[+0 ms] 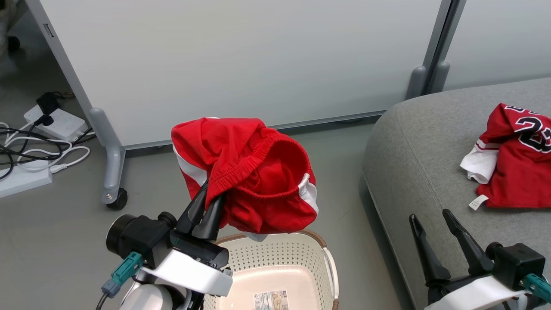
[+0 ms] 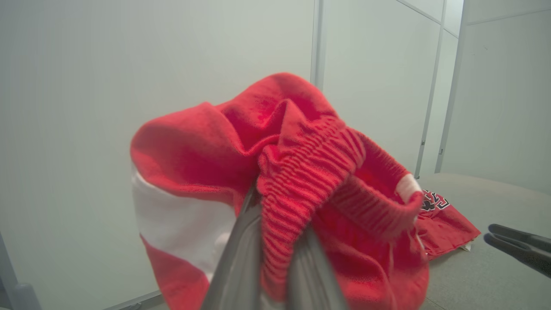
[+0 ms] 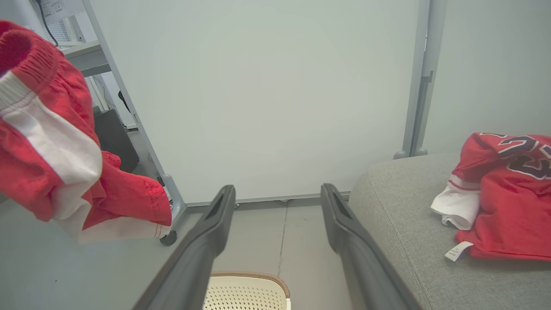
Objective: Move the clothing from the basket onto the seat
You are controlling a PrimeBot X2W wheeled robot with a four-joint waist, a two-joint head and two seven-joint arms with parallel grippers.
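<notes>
At nine o'clock in the head view, white and black cables (image 1: 69, 157) loop from a power strip (image 1: 60, 122) on the grey floor (image 1: 51, 241). A pale, smooth panel (image 1: 241, 56) spans twelve o'clock on grey legs, one ending in a black caster (image 1: 117, 200).

At seven o'clock the left arm's white forearm angles toward one o'clock. The left tool (image 1: 209, 200) is clenched on the ribbed elastic waistband of the shorts (image 1: 254, 172). They are soft red knit with white side stripes, bunched into a rounded heap. They hang in the air at centre, just above the basket's far rim.

The basket (image 1: 280, 252), at six o'clock, is oval cream plastic with perforated walls and a brown woven-look rim.

The seat (image 1: 422, 163), grey woven fabric with a rounded corner, fills three to five o'clock. On it at three o'clock lies a crumpled red jersey (image 1: 516, 172) with black-and-white numerals and a small white tag.

At five o'clock the right tool (image 1: 430, 215) hovers over the seat's edge, pointing toward eleven o'clock. Its two long dark fingers are spread wide, released, holding nothing.
</notes>
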